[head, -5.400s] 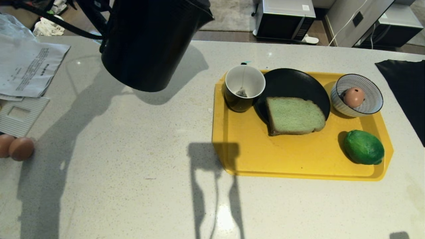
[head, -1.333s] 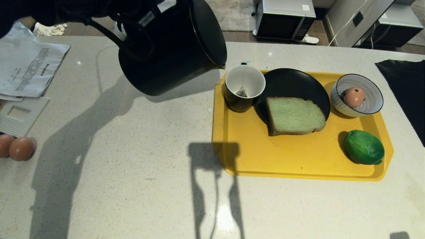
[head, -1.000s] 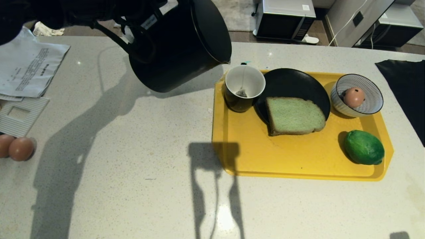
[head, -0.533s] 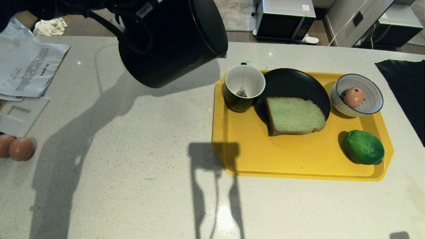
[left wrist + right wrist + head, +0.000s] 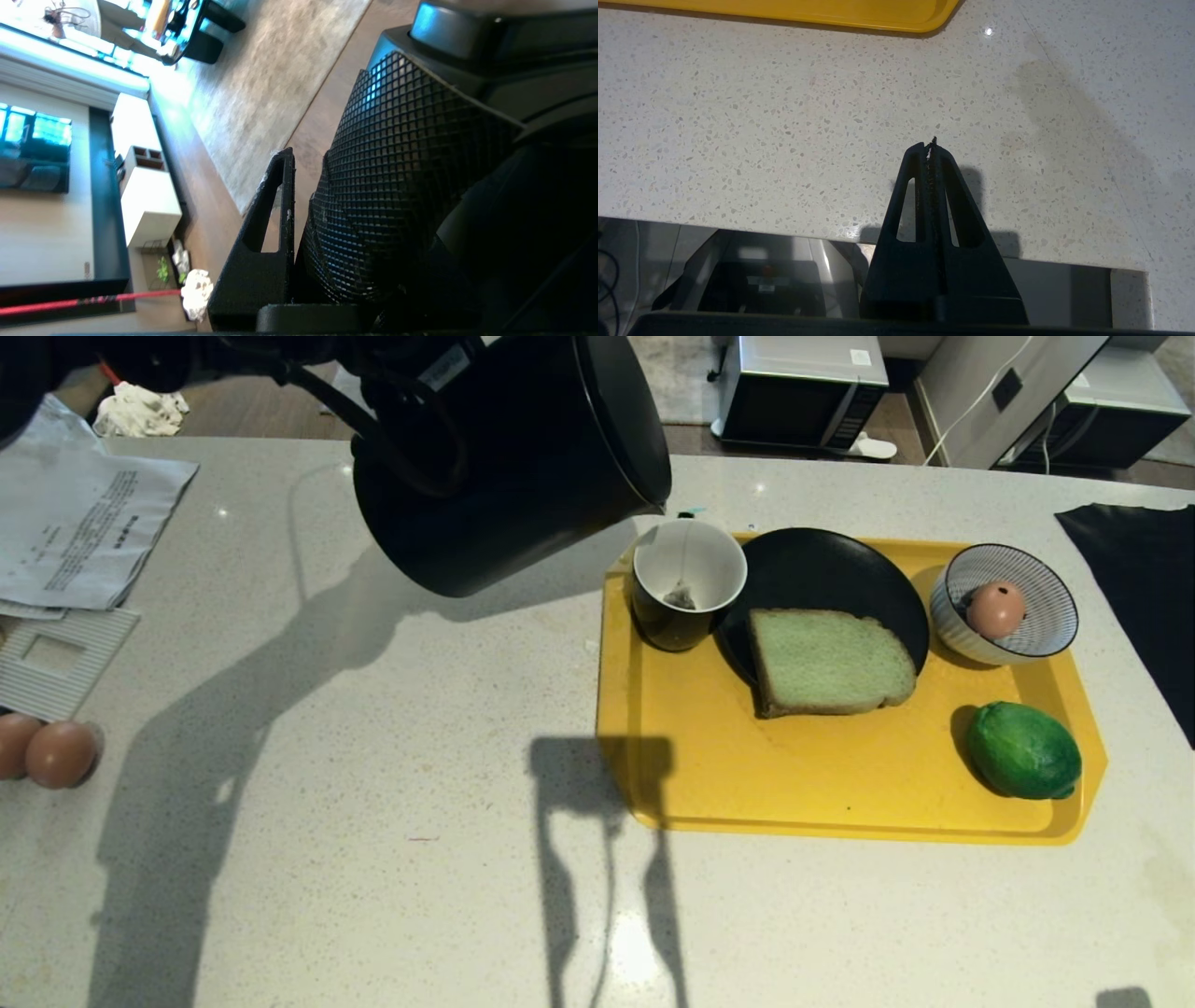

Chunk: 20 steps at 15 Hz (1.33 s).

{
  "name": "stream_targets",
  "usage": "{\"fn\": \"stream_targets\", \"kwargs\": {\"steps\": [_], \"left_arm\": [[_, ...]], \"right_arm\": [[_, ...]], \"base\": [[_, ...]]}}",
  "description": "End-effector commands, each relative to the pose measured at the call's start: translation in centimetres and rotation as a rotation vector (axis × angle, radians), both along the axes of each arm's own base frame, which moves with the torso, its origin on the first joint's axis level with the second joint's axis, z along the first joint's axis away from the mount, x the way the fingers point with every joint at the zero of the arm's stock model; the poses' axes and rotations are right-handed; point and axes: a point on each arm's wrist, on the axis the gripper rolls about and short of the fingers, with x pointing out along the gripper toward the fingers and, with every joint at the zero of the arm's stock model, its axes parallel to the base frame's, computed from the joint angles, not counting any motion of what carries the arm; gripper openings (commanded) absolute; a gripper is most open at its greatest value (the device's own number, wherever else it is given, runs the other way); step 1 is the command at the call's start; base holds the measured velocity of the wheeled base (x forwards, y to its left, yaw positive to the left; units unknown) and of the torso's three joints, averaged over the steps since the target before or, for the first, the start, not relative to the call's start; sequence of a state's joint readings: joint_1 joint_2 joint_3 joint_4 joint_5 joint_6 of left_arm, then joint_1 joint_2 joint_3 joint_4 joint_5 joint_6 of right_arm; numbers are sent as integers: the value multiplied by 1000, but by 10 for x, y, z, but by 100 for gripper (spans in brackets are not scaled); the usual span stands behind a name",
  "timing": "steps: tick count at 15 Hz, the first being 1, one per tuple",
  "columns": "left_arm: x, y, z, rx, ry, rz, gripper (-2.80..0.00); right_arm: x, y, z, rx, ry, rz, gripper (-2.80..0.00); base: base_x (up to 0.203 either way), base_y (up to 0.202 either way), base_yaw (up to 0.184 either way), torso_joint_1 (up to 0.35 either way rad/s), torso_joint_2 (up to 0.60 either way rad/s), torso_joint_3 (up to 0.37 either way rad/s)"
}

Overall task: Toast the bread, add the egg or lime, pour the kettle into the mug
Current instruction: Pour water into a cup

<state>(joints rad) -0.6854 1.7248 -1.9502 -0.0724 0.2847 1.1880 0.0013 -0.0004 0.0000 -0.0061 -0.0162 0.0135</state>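
Your left gripper (image 5: 299,210) clamps the kettle (image 5: 513,457) by its handle, upper centre of frame, tipped so the spout nears the mug (image 5: 688,581) on the yellow tray (image 5: 840,784), apparently for pouring. Right gripper (image 5: 930,149) sits closed, empty, low over the counter (image 5: 784,116).

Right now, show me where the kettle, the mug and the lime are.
kettle (image 5: 523,476), head view, on its black side wall.
mug (image 5: 695,565), head view, on its white inner wall.
lime (image 5: 1022,749), head view, middle of its green skin.
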Motion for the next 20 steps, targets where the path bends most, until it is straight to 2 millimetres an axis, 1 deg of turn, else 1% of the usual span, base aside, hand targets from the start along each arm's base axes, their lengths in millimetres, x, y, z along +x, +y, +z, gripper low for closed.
{"fn": "stream_targets", "kwargs": {"steps": [1, 4, 20], "left_arm": [[2, -6, -4, 14, 7, -10, -280], [4, -10, -7, 23, 18, -15, -280], [3, -18, -12, 42, 49, -15, -280]], "right_arm": [[0, 0, 0, 0, 2, 0, -280], [0, 0, 0, 0, 2, 0, -280], [0, 0, 0, 0, 2, 0, -280]], "base": [[0, 0, 0, 0, 0, 0], [0, 0, 0, 0, 0, 0], [0, 0, 0, 0, 0, 0]]}}
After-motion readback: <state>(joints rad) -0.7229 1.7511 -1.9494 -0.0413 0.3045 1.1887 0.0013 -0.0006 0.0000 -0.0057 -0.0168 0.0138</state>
